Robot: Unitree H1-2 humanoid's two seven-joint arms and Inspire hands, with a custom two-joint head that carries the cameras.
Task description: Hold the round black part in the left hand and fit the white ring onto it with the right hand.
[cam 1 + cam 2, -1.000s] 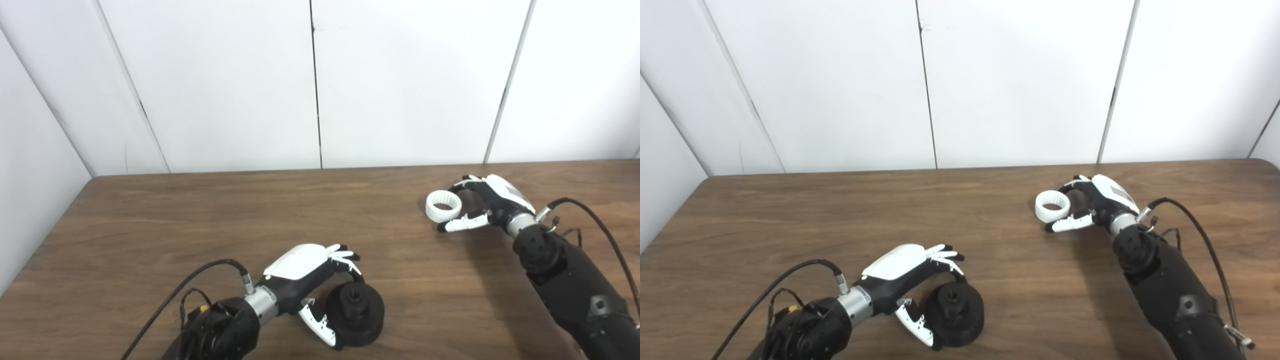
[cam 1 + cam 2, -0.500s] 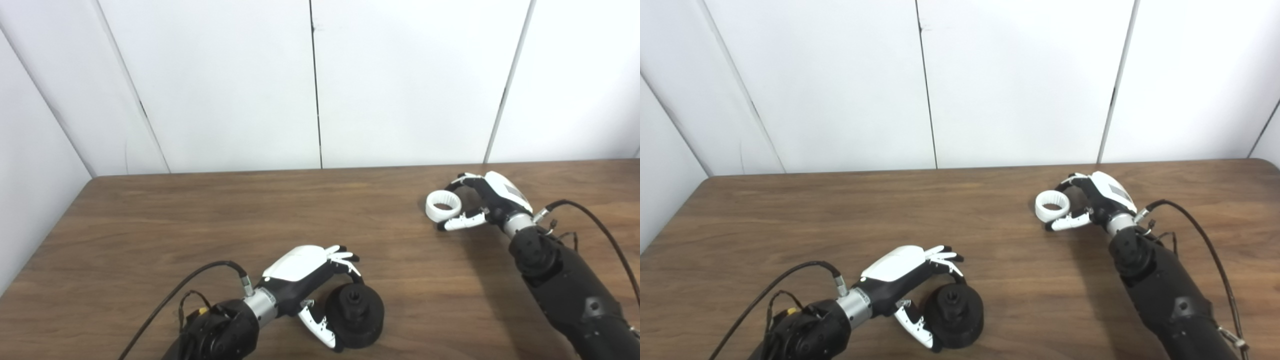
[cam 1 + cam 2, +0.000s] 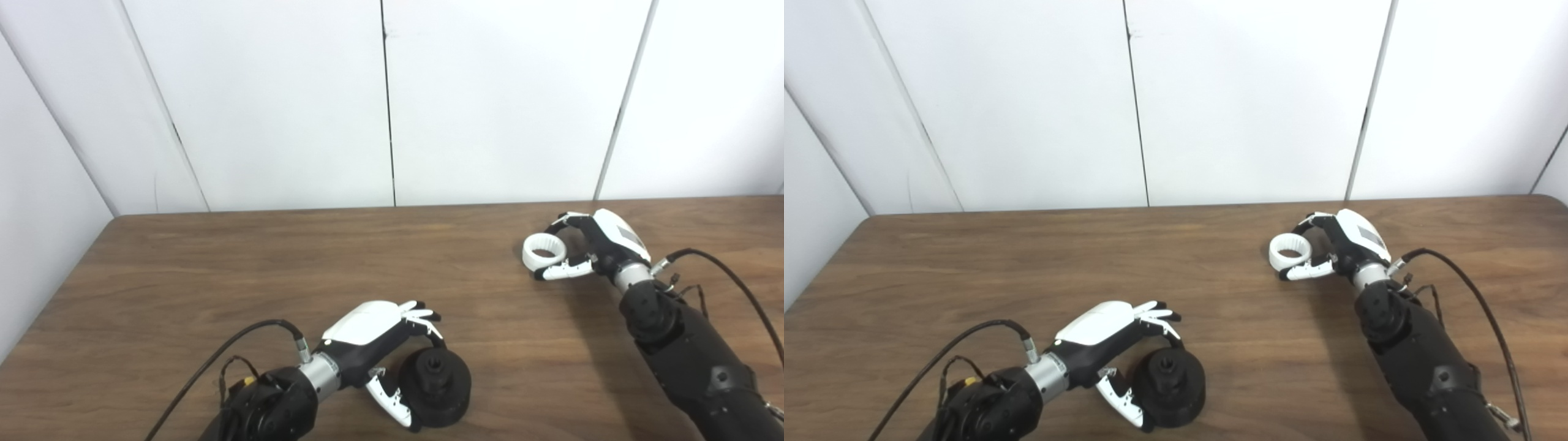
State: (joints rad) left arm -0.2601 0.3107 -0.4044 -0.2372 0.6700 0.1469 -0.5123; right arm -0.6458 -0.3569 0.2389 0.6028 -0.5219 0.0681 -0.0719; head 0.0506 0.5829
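Note:
The round black part [image 3: 436,386] sits on the wooden table [image 3: 245,269] near its front edge. My left hand [image 3: 373,334] wraps it from the left: fingers curl over its far rim and the thumb lies against its near left side. The white ring [image 3: 544,253] lies flat at the right rear of the table. My right hand [image 3: 597,242] brackets it from the right, fingers arched past its far side and the thumb [image 3: 560,272] lying just below its near edge. The hand has closed and the ring rests on the table.
White wall panels [image 3: 392,104] stand right behind the table's far edge. Black cables [image 3: 729,282] trail from both wrists over the tabletop. Bare wood lies between the two hands.
My right hand has edged toward the ring and its thumb has drawn up close to the ring's near edge. The left hand and the black part have not moved.

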